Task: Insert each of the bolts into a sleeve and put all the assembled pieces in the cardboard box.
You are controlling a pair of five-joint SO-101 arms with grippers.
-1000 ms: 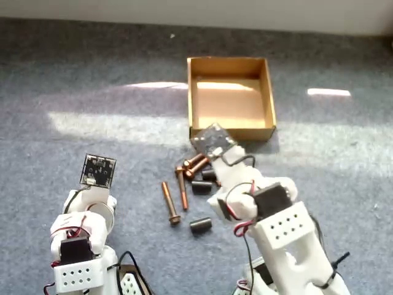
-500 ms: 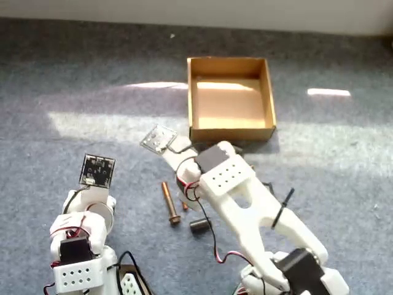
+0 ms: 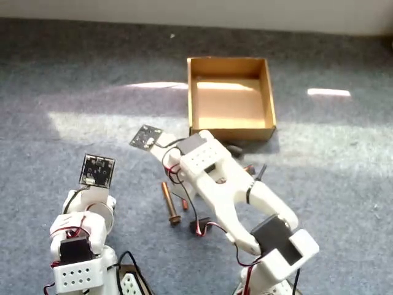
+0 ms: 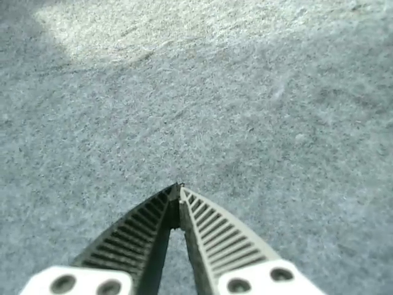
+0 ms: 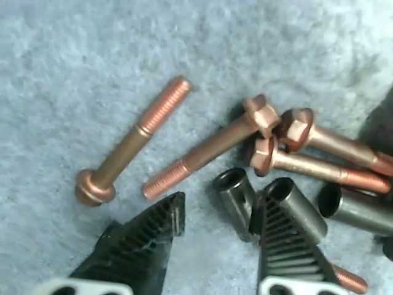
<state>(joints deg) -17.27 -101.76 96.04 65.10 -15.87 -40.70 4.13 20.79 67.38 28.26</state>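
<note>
My right claw point(image 5: 218, 206) hangs spread open over the heap of parts. One dark sleeve point(image 5: 236, 195) lies between its fingers, and a second sleeve point(image 5: 299, 211) is partly tucked behind one finger. I can't tell whether they touch. A third sleeve point(image 5: 353, 210) lies just beside that. A lone bolt point(image 5: 132, 142) lies apart from the others, beyond the other finger. A second bolt point(image 5: 206, 150) has its threaded end near that fingertip, and its head is bunched with the heads of two more bolts point(image 5: 331, 144). From above, the right arm point(image 3: 227, 184) stretches from lower right to centre, just below the cardboard box point(image 3: 232, 131). My left claw point(image 4: 179, 203) is closed, its tips together over the bare grey carpeted table point(image 4: 245, 92). The left arm point(image 3: 80, 239) sits at lower left.
</note>
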